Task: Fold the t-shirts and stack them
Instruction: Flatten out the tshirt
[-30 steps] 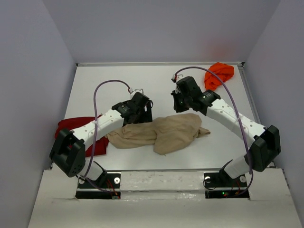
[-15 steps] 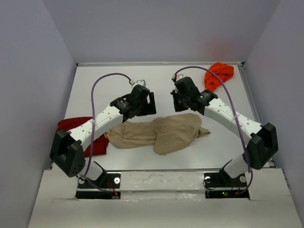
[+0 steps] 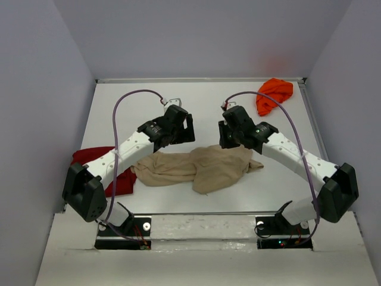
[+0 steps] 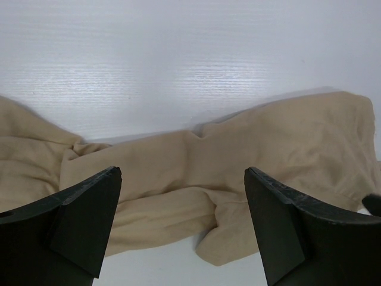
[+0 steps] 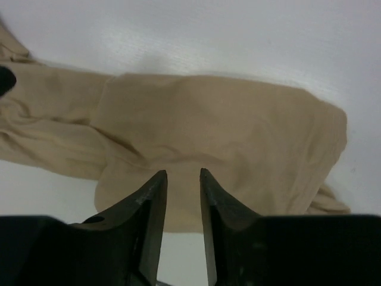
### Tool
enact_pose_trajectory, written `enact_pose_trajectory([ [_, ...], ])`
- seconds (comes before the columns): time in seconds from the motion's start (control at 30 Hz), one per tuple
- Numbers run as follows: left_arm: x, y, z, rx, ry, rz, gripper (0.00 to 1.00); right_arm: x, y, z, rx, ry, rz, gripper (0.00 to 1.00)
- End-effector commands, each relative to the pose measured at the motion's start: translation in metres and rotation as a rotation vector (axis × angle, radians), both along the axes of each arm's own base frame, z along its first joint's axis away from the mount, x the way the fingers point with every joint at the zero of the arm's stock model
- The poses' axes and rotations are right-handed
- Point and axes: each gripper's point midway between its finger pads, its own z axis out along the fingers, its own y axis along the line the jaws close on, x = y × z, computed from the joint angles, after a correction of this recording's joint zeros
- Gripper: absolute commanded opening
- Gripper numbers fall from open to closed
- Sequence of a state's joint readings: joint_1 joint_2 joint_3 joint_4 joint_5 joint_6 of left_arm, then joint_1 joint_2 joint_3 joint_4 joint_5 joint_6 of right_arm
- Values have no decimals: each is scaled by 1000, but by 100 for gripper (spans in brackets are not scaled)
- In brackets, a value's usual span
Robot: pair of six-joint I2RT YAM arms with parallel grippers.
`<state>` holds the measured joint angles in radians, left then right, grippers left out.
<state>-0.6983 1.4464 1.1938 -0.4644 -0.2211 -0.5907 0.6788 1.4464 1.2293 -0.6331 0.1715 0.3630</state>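
Since a second ago the right gripper has sunk toward the far edge of the tan t-shirt, which lies crumpled by the table's near edge; the left gripper hovers beyond it. The red t-shirt lies at the left edge, the orange t-shirt in the far right corner.

Left wrist: jaws wide, empty, above the tan cloth.

Right wrist: jaws narrowly parted, gripping nothing.
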Motion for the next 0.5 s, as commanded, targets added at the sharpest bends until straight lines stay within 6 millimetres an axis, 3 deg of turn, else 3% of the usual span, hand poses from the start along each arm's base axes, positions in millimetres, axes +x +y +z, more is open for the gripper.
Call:
enact_pose_trajectory([
  [0.0, 7, 0, 5, 4, -25, 1, 94, -34, -14, 10, 42, -19, -79, 39],
  [0.03, 7, -1, 4, 10, -21, -2, 94, -41, -19, 15, 53, -35, -95, 41],
  [0.17, 9, -2, 4, 17, -25, -8, 94, -64, -46, 0, 37, 9, -202, 43],
  [0.33, 10, -4, 4, 13, -28, -25, 94, -93, -50, -26, 77, 78, -219, 53],
  [0.37, 10, -5, 4, 15, -26, -30, 94, -97, -50, -29, 85, 82, -229, 59],
  [0.47, 10, -5, 6, 12, -29, -32, 94, -100, -56, -39, 82, 79, -238, 65],
])
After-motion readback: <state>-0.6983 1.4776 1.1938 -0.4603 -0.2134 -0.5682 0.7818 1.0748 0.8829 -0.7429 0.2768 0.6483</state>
